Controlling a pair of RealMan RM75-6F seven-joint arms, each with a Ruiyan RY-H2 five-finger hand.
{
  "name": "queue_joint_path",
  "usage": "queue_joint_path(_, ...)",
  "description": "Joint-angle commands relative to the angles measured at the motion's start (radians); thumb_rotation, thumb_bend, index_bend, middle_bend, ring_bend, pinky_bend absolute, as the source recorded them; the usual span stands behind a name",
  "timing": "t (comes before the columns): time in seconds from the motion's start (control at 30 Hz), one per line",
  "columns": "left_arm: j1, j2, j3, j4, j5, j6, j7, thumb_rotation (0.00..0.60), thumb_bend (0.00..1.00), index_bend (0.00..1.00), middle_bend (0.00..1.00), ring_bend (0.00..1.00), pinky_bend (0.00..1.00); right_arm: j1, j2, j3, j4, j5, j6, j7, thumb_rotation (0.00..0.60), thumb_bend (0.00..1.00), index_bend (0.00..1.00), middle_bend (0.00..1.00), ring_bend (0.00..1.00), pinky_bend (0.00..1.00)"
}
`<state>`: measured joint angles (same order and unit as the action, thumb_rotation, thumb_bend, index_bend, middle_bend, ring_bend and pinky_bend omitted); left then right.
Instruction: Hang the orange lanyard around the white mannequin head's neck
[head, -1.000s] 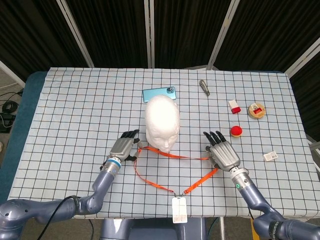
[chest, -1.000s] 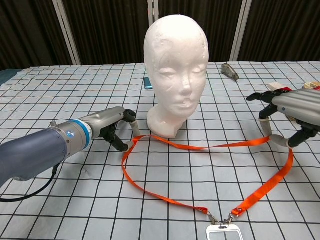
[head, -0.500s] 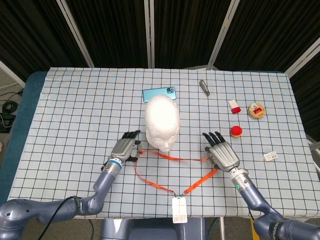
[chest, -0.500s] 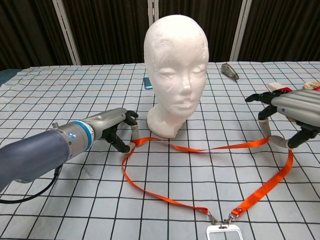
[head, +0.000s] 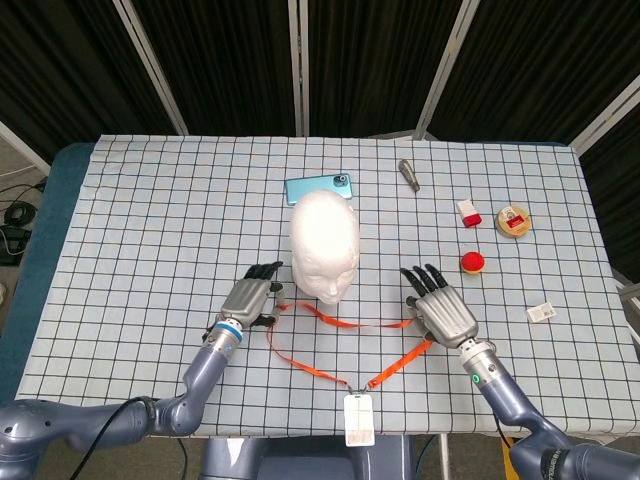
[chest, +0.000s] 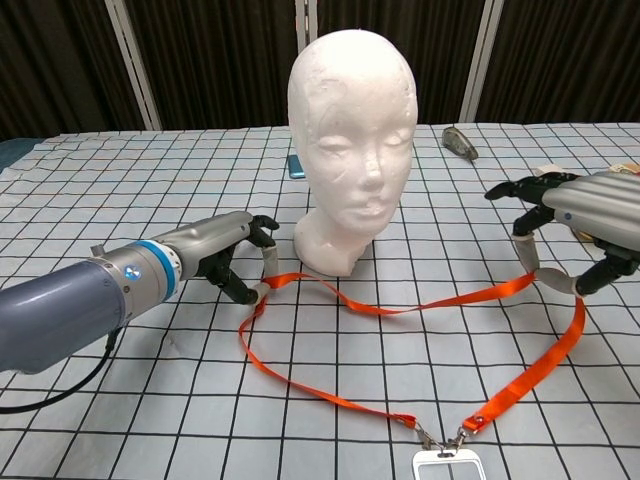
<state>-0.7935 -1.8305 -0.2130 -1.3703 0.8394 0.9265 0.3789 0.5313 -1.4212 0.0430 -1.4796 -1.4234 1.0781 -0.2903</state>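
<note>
Surface: table under white cloth with black grid, dark curtain panels behind. No legible writing. Left hand, low near the middle of the table, pinches the flat orange fabric lanyard. White foam mannequin head, upright, centre. Lanyard loop lies before its base, clear badge holder overhanging the front edge. Right hand pinches the strap's other side.

You have a matt, slightly grainy white foam mannequin head standing on a checked cloth table cover that lies soft and faintly creased. The orange lanyard is flat woven ribbon with small shiny metal clips. Your left hand and right hand look like brushed grey metal with black plastic fingers.
</note>
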Motion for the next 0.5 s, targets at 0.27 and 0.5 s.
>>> queue_joint_path(0.27, 0.093, 0.147, 0.087, -0.166, 0.173, 0.086, -0.070, 0.600, 0.61, 0.70, 0.00, 0.00, 0.00, -0.005, 0.048, -0.031, -0.030, -0.113, 0.052, 0.041, 0.600, 0.48, 0.73, 0.06, 0.00, 0.00)
queue_joint_path(0.5, 0.148, 0.221, 0.138, -0.237, 0.324, 0.165, -0.119, 0.600, 0.61, 0.70, 0.00, 0.00, 0.00, -0.008, 0.066, -0.048, -0.018, -0.220, 0.121, 0.059, 0.600, 0.48, 0.74, 0.06, 0.00, 0.00)
